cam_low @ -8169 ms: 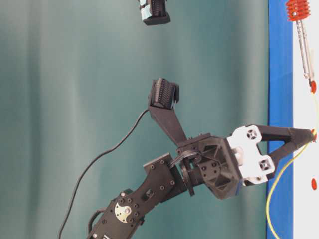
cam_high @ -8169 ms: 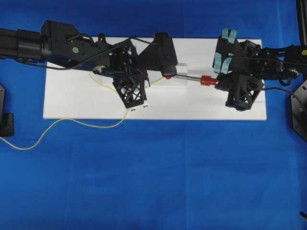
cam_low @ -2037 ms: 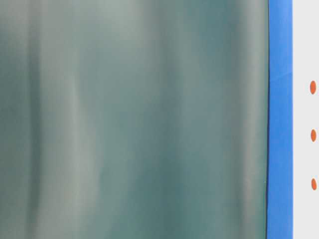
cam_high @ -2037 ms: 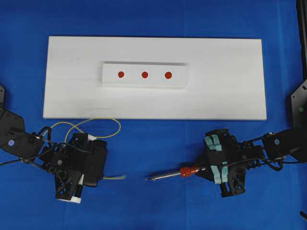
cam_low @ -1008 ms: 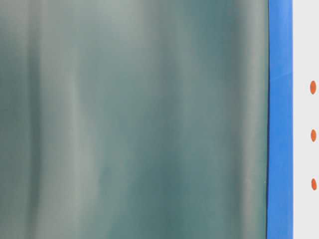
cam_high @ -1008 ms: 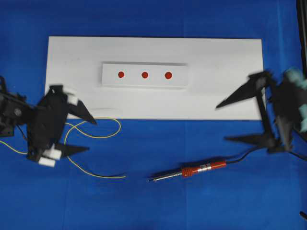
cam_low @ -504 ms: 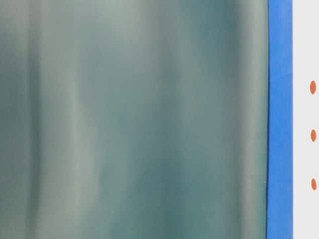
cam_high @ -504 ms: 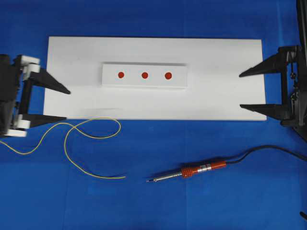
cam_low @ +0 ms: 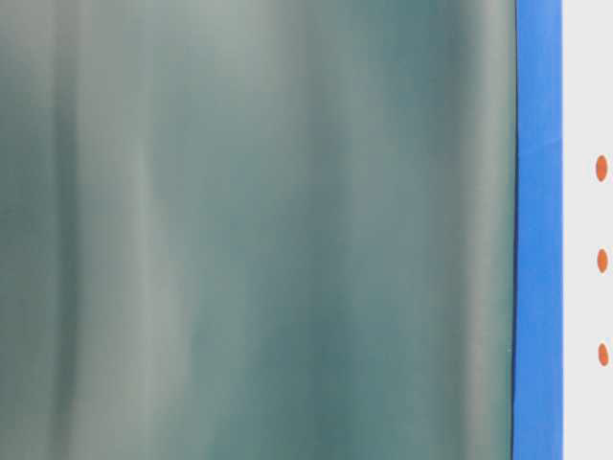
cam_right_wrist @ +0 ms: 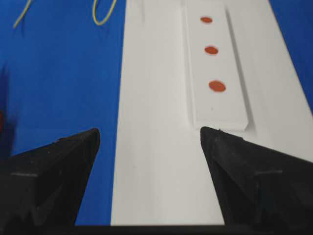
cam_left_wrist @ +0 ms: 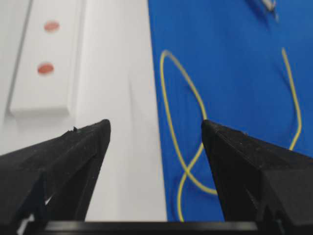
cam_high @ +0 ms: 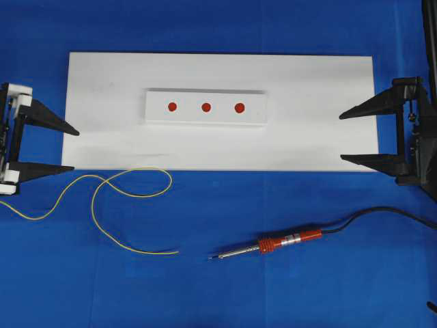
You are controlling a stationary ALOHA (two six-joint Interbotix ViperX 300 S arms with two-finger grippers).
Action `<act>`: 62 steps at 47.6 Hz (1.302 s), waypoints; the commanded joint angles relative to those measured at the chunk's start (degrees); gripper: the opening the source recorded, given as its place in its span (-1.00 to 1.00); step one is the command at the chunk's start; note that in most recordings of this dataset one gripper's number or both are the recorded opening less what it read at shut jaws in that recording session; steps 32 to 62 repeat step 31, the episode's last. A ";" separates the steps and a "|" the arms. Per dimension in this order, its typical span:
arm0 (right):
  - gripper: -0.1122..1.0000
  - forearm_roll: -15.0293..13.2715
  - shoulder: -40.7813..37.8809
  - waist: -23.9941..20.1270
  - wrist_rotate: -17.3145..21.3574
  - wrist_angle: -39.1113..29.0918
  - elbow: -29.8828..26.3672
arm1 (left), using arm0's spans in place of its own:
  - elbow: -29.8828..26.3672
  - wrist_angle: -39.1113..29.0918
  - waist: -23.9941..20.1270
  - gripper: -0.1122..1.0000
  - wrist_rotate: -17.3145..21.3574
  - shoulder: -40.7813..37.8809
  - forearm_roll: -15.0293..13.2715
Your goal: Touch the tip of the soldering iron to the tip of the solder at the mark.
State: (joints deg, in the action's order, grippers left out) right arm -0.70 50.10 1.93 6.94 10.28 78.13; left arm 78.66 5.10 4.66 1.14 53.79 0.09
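A white board (cam_high: 307, 116) lies on the blue cloth (cam_high: 225, 294); on it sits a small raised white strip (cam_high: 205, 119) bearing three red marks (cam_high: 205, 106) in a row; nothing else rests on either.

The left gripper (cam_high: 71, 148) sits at the left edge of the overhead view, level, its two black fingers pointing right, tips just at the board's left end; its jaws are spread wide with nothing between them, as its wrist view confirms. The right gripper (cam_high: 341, 138) mirrors it at the right edge, fingers pointing left over the board's right end; its jaws are likewise spread and hold nothing.

The solder (cam_high: 102, 198) lies loose on the cloth near the board's near-left corner, curled in a loop, its free end pointing right. The soldering iron (cam_high: 273, 244) lies on the cloth right of it, nearer than the board, tip to the left, red collar mid-length, black cord (cam_high: 382, 212) trailing off right; the two tips are near each other but apart, and both are well away from the marks.

A few moments ago both grippers were blurred and angled beside the near corners of the board; now they are drawn back to the sides and squared up. Eight seconds ago both reached over the strip, with the iron and the solder brought to a mark; solder and iron now rest where they lay a second ago. The table-level view shows only a grey-green backdrop (cam_low: 259, 230), a blue band and the marks.
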 commanded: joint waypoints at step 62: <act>0.50 0.44 -1.41 0.09 0.09 0.97 -0.44 | 0.00 1.05 -1.58 0.46 0.09 0.09 -0.09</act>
